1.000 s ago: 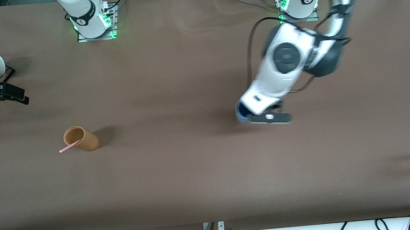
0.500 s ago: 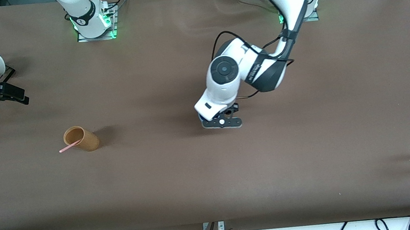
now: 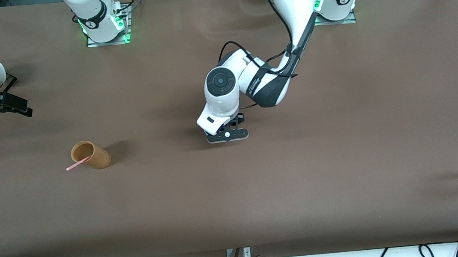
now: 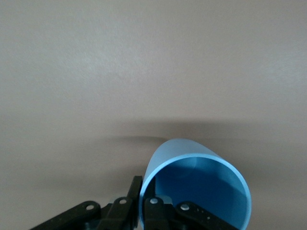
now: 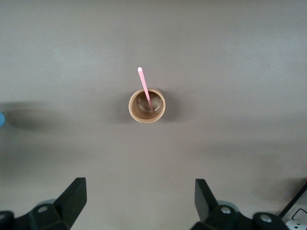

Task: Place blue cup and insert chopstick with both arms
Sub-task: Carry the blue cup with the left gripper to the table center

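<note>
Brown table (image 3: 344,154) fills the frame from edge to edge. At frame centre, the left gripper (image 3: 227,136) hangs low over the table with its fingers (image 4: 125,206) clamped on the wall of the blue cup (image 4: 196,184), one inside and one outside. The right gripper (image 5: 139,203) waits high up, jaws spread wide and empty. Lower left of centre stands the tan cup (image 3: 90,155) with the chopstick (image 3: 77,164) leaning inside it.
</note>
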{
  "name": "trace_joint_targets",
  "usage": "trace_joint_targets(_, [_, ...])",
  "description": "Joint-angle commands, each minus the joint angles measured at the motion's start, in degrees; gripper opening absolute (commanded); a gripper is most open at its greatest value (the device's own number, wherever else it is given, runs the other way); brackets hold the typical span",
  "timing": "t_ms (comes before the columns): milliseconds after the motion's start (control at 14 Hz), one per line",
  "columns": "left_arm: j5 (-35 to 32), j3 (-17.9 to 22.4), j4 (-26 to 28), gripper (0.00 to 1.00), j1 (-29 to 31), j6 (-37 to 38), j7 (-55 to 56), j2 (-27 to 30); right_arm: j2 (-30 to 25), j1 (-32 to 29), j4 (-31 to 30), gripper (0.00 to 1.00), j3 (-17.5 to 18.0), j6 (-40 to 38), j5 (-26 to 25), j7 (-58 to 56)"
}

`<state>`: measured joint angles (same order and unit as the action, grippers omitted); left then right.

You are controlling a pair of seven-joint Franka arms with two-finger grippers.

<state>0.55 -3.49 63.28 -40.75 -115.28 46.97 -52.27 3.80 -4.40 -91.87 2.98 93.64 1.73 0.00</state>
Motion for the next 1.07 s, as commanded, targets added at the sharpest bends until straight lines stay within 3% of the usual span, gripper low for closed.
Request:
trace_joint_targets(0, [0.41,1.12,-3.6,0.0,-0.65,0.85,1.72,-2.4,0.42,-0.44,1.44,1.0,0.19,-1.27,0.03,-0.61])
trace_joint_targets(286, [0.41,1.12,-3.43,0.01,-0.65,-0.46,3.29,-3.37,0.42,-0.35,1.44,1.0,0.19,-1.27,0.03,-0.53])
trace_joint_targets(429, [0.59,1.03,-3.51,0.48,-0.56,-0.56,3.91,-3.37,0.42,-0.35,1.44,1.0,0.27,-1.27,0.03,-0.35])
trace_joint_targets(643, [0.68,0.86,-3.6,1.0,-0.56,-0.38,4.8,-2.23,0.42,-0.26,1.52,1.0,0.27,-1.27,0.03,-0.35])
trace_joint_targets(1000, [0.85,0.86,-3.6,1.0,1.45,1.28,4.36,1.54,1.02,0.0,1.26,1.0,0.36,-1.18,0.12,0.18])
